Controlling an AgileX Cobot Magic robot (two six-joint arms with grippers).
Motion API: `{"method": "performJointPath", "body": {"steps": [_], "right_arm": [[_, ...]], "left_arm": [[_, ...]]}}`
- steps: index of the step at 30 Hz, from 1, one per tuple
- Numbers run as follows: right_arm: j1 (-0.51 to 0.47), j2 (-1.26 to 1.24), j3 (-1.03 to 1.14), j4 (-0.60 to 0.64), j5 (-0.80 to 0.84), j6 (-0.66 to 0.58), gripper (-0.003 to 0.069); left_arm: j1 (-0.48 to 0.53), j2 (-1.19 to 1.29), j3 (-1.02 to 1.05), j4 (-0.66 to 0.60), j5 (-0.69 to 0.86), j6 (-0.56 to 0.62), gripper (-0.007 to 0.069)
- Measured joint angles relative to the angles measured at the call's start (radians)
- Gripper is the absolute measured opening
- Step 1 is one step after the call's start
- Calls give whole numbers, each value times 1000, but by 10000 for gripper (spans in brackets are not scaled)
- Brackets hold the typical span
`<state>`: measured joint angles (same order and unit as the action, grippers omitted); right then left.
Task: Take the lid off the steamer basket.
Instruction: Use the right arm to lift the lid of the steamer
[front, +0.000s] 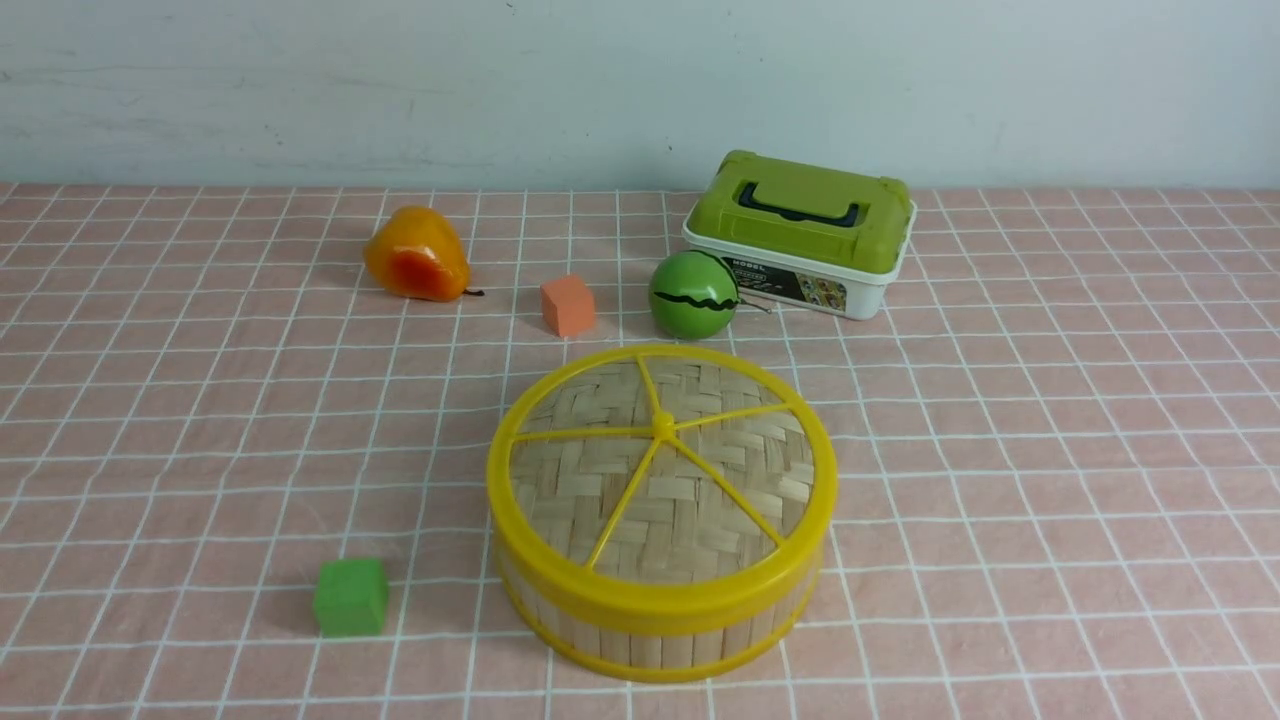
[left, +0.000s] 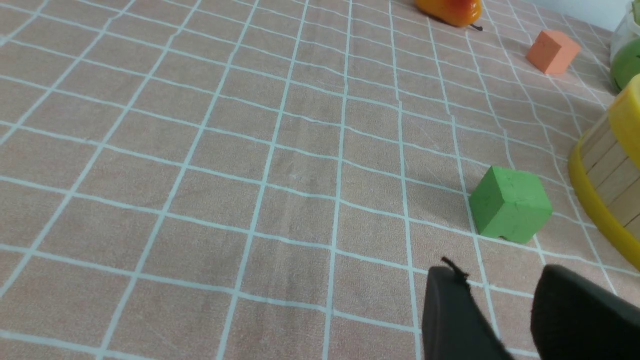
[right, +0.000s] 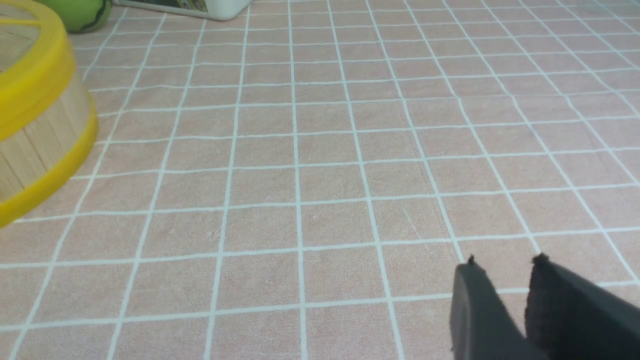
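The lid (front: 700, 520), woven pale bamboo with a yellow rim, thin spokes and a centre knob, sits closed on the steamer basket (front: 640, 645) at the table's front centre. Neither gripper shows in the front view. In the left wrist view my left gripper (left: 495, 272) is open and empty above the cloth, near a green cube, with the basket wall (left: 607, 170) and lid rim (left: 627, 115) off to one side. In the right wrist view my right gripper (right: 504, 262) is empty, its fingers a little apart, well away from the basket (right: 35, 140) and lid rim (right: 35, 85).
A green cube (front: 350, 597) lies left of the basket. Behind the basket are an orange pear (front: 415, 255), an orange cube (front: 568, 305), a green watermelon ball (front: 692, 295) and a green-and-white plastic box (front: 800, 230). A pink checked cloth covers the table.
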<state>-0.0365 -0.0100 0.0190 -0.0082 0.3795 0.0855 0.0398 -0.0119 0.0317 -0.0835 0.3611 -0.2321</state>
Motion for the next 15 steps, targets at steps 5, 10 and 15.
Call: {"method": "performJointPath", "body": {"steps": [5,10,15], "right_arm": [[0,0,0,-2,0,0,148],[0,0,0,-2,0,0,152],[0,0,0,-2,0,0,161]], "left_arm": [[0,0,0,0,0,0,239],[0,0,0,0,0,0,239],[0,0,0,0,0,0,239]]}}
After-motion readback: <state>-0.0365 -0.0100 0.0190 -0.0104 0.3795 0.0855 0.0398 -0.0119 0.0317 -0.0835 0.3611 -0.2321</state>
